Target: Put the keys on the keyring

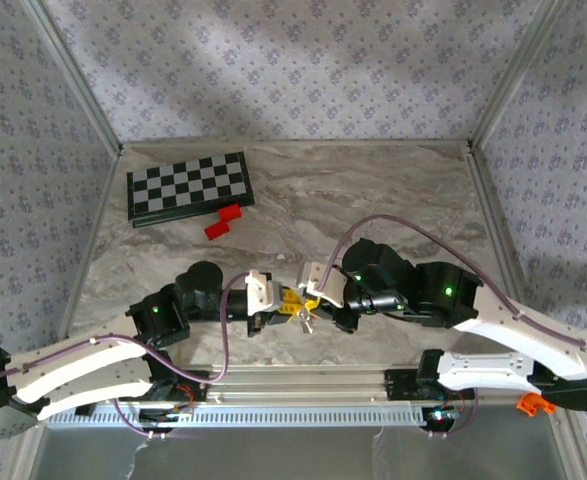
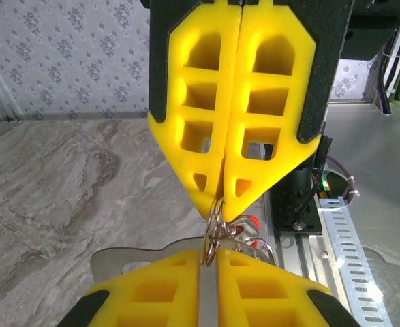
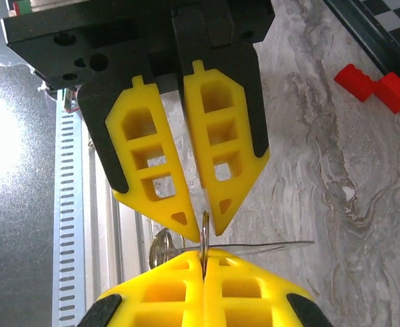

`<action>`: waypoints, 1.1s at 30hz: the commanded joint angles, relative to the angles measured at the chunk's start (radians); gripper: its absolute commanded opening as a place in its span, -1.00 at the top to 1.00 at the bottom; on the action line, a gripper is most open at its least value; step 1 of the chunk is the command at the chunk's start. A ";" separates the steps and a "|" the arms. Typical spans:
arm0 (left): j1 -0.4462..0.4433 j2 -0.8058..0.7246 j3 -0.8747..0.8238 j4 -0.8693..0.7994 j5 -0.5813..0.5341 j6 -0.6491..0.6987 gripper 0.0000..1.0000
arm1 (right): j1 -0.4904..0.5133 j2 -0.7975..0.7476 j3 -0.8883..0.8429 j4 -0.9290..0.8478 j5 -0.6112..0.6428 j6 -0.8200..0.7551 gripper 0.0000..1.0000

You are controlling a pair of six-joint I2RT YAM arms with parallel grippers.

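Where the two arms meet tip to tip above the near part of the table [image 1: 393, 200], the right gripper [image 2: 221, 203] has its two yellow fingers pressed fully together. The thin silvery wire of the keyring [image 2: 216, 236] comes out between their tips, so this gripper pinches the keyring. Seen from the right wrist, the same wire stands upright on its edge in the closed seam of these fingers.

The left gripper [image 3: 201, 222] faces it from the opposite side. Its fingers are not fully together: a narrow slit is open between them, wider near the base and very small at the tips. The wire of the keyring passes just at that slit. From the left wrist a grey strip fills the slit, but one cannot tell if these fingers really press on the metal or only stand around it.

The keyring is therefore between the tips of both grippers. Several loops of wire overlap there, and a flat metal plate goes out sideways. Just behind the loops a small red piece [image 2: 252, 220] shows; whether it hangs on the wire cannot be told.

An aluminium rail [image 1: 273, 412] runs along the near edge of the table, near the grippers. Well apart, at the far left, a chessboard [image 1: 188, 187] lies flat, and two red blocks [image 1: 223, 222] lie just beside its near edge.
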 commanded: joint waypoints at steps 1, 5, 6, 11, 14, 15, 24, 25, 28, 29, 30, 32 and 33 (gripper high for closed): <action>-0.006 0.007 0.044 -0.014 -0.011 0.023 0.72 | 0.007 0.007 0.035 -0.045 -0.045 -0.024 1.00; -0.006 0.011 0.055 -0.023 -0.007 0.033 0.72 | 0.008 0.021 0.043 -0.050 -0.052 -0.025 1.00; -0.006 0.013 0.059 -0.023 -0.003 0.034 0.72 | 0.008 0.021 0.042 -0.049 -0.054 -0.027 1.00; -0.008 0.019 0.066 -0.021 0.020 0.035 0.70 | 0.010 0.028 0.045 -0.054 -0.055 -0.027 1.00; -0.008 0.012 0.063 -0.013 0.029 0.031 0.70 | 0.011 0.031 0.048 -0.057 -0.057 -0.028 1.00; -0.008 0.012 0.063 -0.012 0.030 0.031 0.70 | 0.010 0.033 0.050 -0.059 -0.057 -0.030 1.00; -0.008 0.014 0.065 -0.001 0.042 0.027 1.00 | 0.013 0.038 0.056 -0.054 -0.058 -0.034 1.00; -0.008 0.008 0.060 0.011 0.042 0.021 1.00 | 0.013 0.036 0.053 -0.051 -0.056 -0.033 1.00; -0.008 -0.018 0.034 0.096 0.055 -0.022 1.00 | 0.018 0.018 0.042 -0.024 -0.034 -0.019 0.85; -0.008 -0.024 0.030 0.126 0.065 -0.033 1.00 | 0.018 0.003 0.031 -0.005 -0.029 -0.014 0.74; -0.009 -0.025 0.031 0.149 0.083 -0.039 1.00 | 0.018 -0.012 0.018 0.021 -0.025 -0.007 0.63; -0.008 -0.028 0.032 0.184 0.112 -0.047 1.00 | 0.019 -0.045 -0.006 0.081 -0.013 0.011 0.45; -0.008 -0.029 0.028 0.207 0.125 -0.052 1.00 | 0.021 -0.063 -0.020 0.112 -0.007 0.020 0.42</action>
